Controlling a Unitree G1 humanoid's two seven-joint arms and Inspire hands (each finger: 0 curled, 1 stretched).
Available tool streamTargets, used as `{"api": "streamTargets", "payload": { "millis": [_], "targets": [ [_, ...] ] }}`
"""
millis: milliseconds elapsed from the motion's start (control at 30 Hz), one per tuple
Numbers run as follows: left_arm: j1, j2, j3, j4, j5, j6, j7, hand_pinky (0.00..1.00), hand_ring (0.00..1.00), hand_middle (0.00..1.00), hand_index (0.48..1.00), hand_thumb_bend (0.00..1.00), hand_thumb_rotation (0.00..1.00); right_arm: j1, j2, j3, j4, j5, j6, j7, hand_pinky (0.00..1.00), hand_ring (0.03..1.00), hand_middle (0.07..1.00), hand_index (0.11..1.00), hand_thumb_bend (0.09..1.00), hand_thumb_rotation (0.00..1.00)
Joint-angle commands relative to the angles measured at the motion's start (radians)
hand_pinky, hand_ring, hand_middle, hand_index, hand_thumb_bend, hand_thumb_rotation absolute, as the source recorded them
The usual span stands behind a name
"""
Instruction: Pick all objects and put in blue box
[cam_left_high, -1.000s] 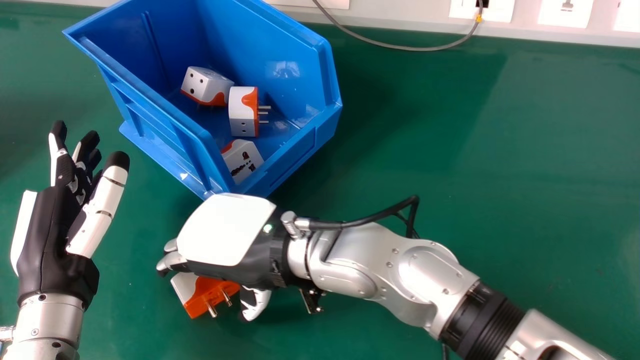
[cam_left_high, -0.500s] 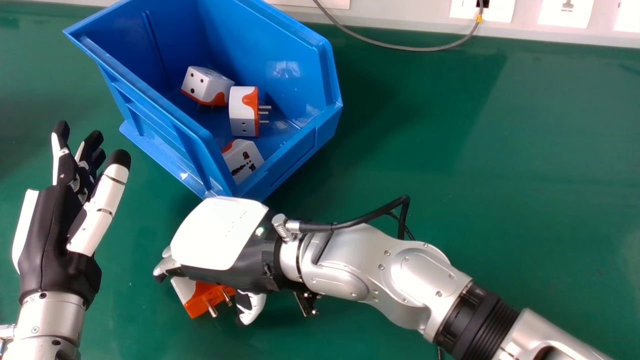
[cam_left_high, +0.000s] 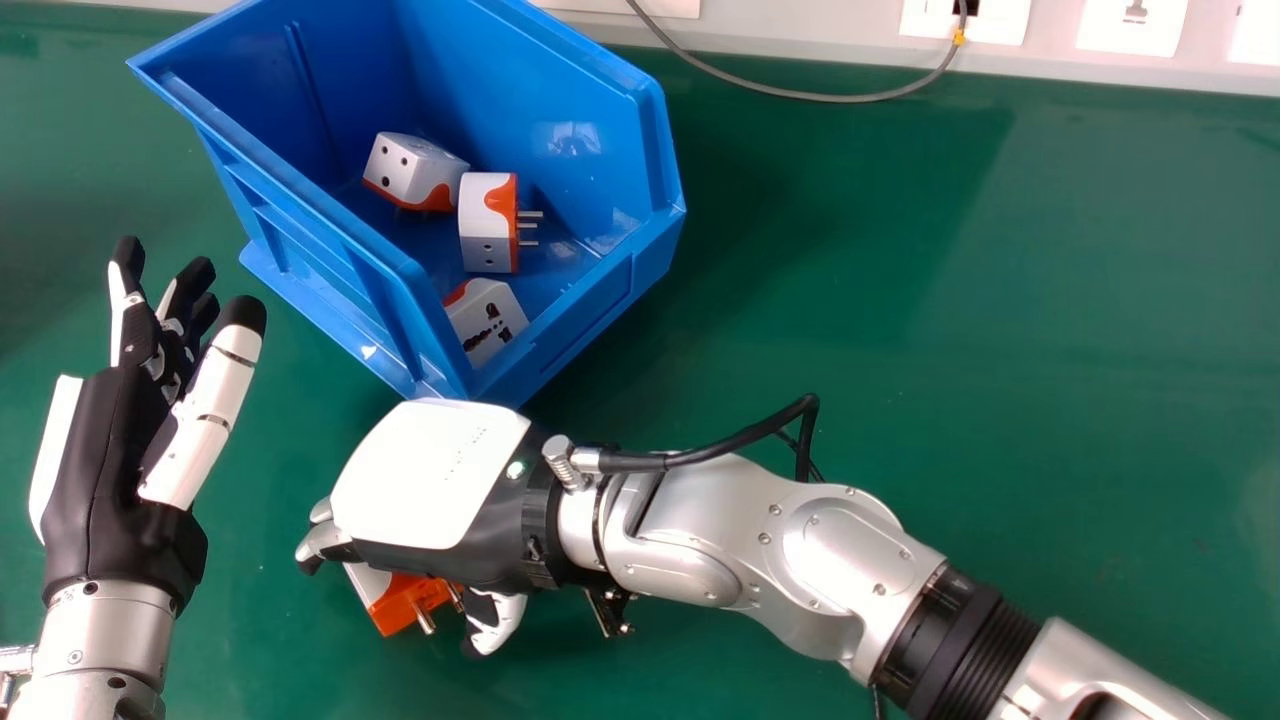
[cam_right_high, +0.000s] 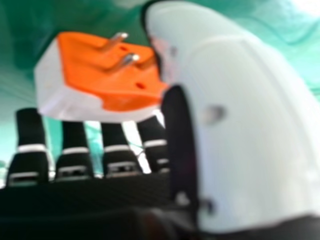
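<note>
In the head view the right hand (cam_left_high: 430, 475) is over an orange and white plug adapter (cam_left_high: 400, 602) on the table, palm down, partly covering it. In the right hand view the adapter (cam_right_high: 110, 75) lies between the right hand's thumb (cam_right_high: 240, 115) and its fingers, which are straight and not curled round it; its metal pins point away from the white side. The left hand (cam_left_high: 110, 450) is held open at the left, fingers extended. Three adapters, one of them (cam_left_high: 488, 222) with its pins sideways, lie inside the blue box (cam_left_high: 320, 235).
The green table (cam_left_high: 900, 300) stretches right of the box. A grey cable (cam_left_high: 830, 97) hangs along the back edge near wall sockets (cam_left_high: 1130, 25). The right forearm (cam_left_high: 760, 560) crosses the front of the table, with a black cable (cam_left_high: 740, 438) above it.
The right hand has shifted left and slightly toward the robot, covering more of the adapter, which has stayed in place. The left hand has drifted slightly right.
</note>
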Motion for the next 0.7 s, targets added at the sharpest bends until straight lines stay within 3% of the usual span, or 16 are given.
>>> {"api": "streamTargets", "payload": {
  "millis": [0,133,333,433,600,667],
  "targets": [
    [-0.012,0.004,0.003,-0.006,0.001,-0.022,0.001,0.97,0.98,0.97,0.963,0.44,0.55,-0.01,0.001,0.005,-0.023,0.011,-0.017,-0.027,0.7,0.85,0.864,0.822,0.419,0.0],
    [-0.004,0.005,0.0,-0.017,0.018,-0.025,0.007,0.96,0.98,0.97,0.962,0.44,0.55,-0.012,0.004,0.007,-0.017,0.016,-0.024,-0.028,0.69,0.848,0.862,0.819,0.426,0.0],
    [-0.007,-0.003,0.005,-0.018,-0.002,-0.022,0.001,0.95,0.97,0.97,0.962,0.44,0.56,-0.005,0.004,0.019,-0.019,0.011,-0.022,-0.037,0.69,0.843,0.86,0.815,0.443,0.0],
    [-0.008,-0.005,0.003,-0.02,0.001,-0.023,0.005,0.95,0.97,0.96,0.961,0.45,0.56,0.002,0.003,0.02,-0.027,0.014,-0.02,-0.034,0.69,0.841,0.858,0.813,0.447,0.0],
    [-0.01,-0.003,0.005,-0.013,-0.001,-0.03,0.0,0.95,0.97,0.96,0.961,0.44,0.56,0.003,0.009,0.022,-0.018,0.016,-0.018,-0.032,0.69,0.835,0.856,0.809,0.463,0.0],
    [-0.009,-0.004,0.003,-0.02,0.005,-0.028,0.005,0.95,0.97,0.96,0.961,0.44,0.55,0.004,0.007,0.02,-0.019,0.012,-0.018,-0.045,0.68,0.83,0.85,0.804,0.473,0.0]
  ]
}}
